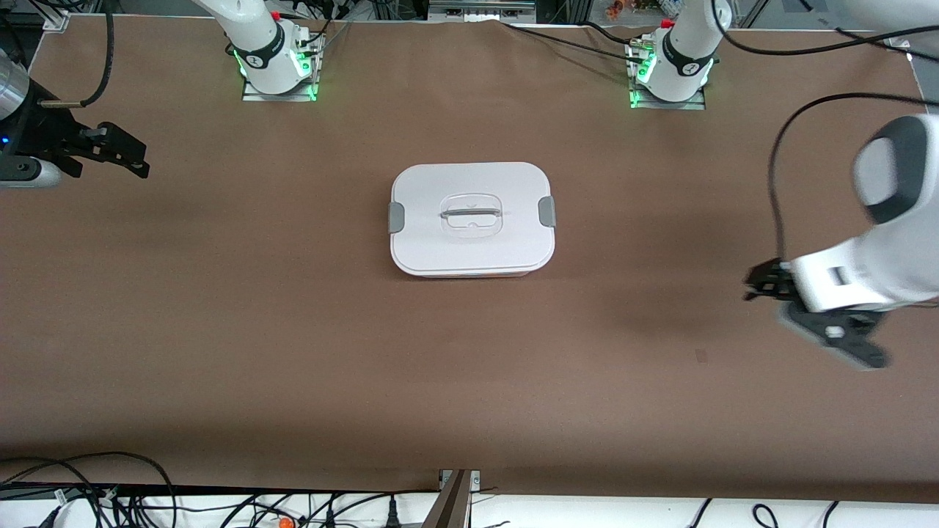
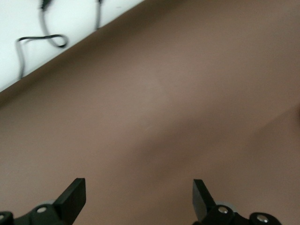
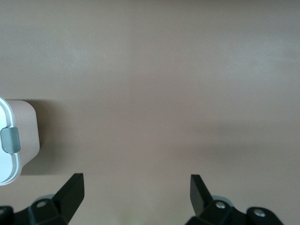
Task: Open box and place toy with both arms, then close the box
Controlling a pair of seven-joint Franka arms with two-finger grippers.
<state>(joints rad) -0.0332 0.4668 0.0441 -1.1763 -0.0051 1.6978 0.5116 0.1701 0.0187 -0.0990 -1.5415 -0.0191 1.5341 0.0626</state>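
The box (image 1: pixel 472 219) sits shut in the middle of the brown table, its white lid (image 1: pixel 469 249) flat on top, a grey clip (image 1: pixel 546 211) at each short end and a clear handle (image 1: pixel 471 215) in the centre. Its white corner (image 3: pixel 27 133) shows in the right wrist view. The toy is out of view. My left gripper (image 1: pixel 813 321) hangs open and empty over bare table toward the left arm's end; its two fingers stand wide apart round (image 2: pixel 139 197). My right gripper (image 1: pixel 125 152) is open and empty over the right arm's end of the table (image 3: pixel 136 194).
Both arm bases (image 1: pixel 277 62) (image 1: pixel 671 70) stand along the table edge farthest from the front camera. Loose black cables (image 1: pixel 110 491) lie off the table's near edge, and cables (image 2: pixel 42 33) also show on the white floor in the left wrist view.
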